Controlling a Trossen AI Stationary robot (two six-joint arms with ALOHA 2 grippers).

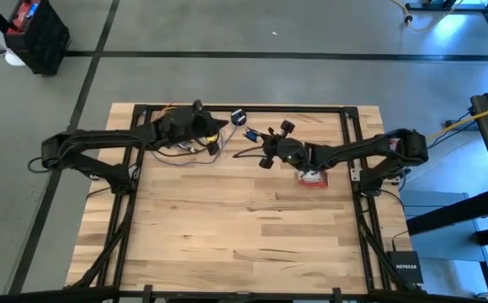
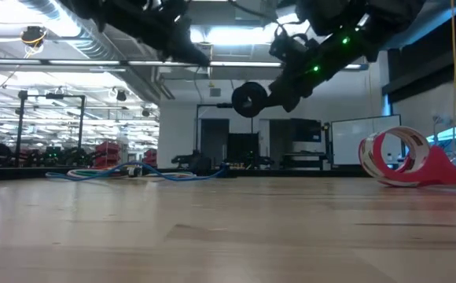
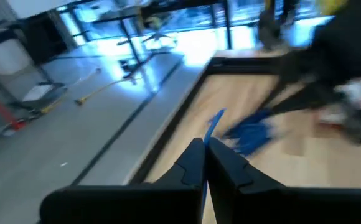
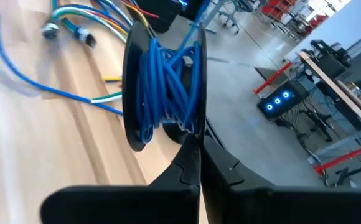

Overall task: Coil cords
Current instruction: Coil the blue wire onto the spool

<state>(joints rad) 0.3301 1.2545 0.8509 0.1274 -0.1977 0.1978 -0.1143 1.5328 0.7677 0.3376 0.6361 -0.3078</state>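
Note:
A black round puck (image 4: 162,81) with thin blue cord wound on it hangs above the table's far middle, with my right gripper (image 4: 194,146) shut on it; the low view shows its round face (image 2: 248,100). Left of it, my left gripper (image 3: 205,149) is raised and shut on a loose stretch of the blue cord (image 3: 213,124). In the high view the left gripper (image 1: 214,128) and the right gripper (image 1: 271,151) stand a short way apart. The red tape dispenser with a roll of tape lies on the table under the right arm. My left gripper pinches the thin blue cord (image 3: 206,138) between its two fingertips, and the cord stands out past the tips, clear of the table. My right gripper is shut on the puck's edge (image 4: 190,134), where the fingertips meet the wound cord and a rim. The puck is lifted clear of the table, on edge with one round face toward the near side.
A loose blue cable with coloured wires and small plugs (image 4: 68,25) lies on the far left part of the table (image 2: 134,171). A small blue-and-black object (image 1: 238,116) sits by the far rail. The near half of the wooden table (image 1: 227,236) is bare wood.

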